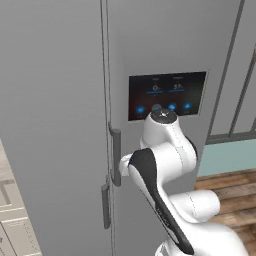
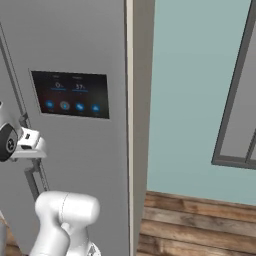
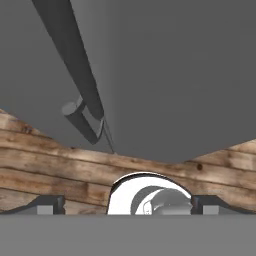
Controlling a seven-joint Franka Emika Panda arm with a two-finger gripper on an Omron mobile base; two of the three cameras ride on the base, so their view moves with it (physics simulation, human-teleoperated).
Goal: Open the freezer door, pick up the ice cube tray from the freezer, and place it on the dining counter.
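Gray freezer door (image 1: pixel 55 115) closed; arm bent toward its handle (image 3: pixel 75 60), fingers (image 3: pixel 50 205) spread wide, empty.

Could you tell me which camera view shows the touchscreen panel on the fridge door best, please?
The right base view: the touchscreen panel is whole and unobstructed there. In the left base view the arm covers its lower edge.

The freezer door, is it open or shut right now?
Shut: the freezer door lies flush beside the touchscreen door, with just a thin seam between.
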